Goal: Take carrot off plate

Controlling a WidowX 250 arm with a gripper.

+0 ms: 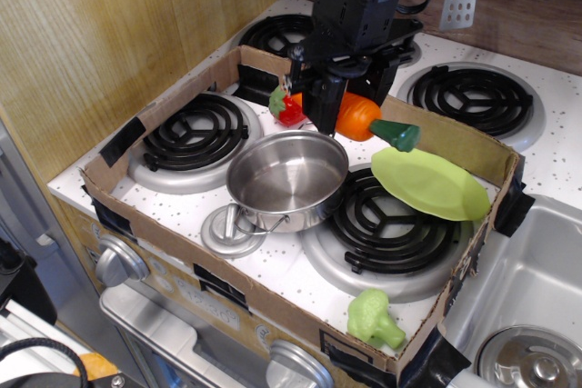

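Observation:
My black gripper (pixel 341 114) is shut on the orange carrot (pixel 362 119) and holds it in the air over the far rim of the steel pot. The carrot's dark green stub (pixel 396 134) points right, toward the plate. The light yellow-green plate (pixel 429 184) lies tilted on the front right burner, with nothing on it, to the right of and below the carrot. The carrot's narrow end pokes out left of my fingers.
A steel pot (pixel 287 179) stands in the middle of the cardboard tray (pixel 164 106). A red strawberry (pixel 287 108) sits behind the pot, partly hidden by my gripper. Pale green broccoli (pixel 375 318) lies at the tray's front right corner. A sink (pixel 527 306) is at the right.

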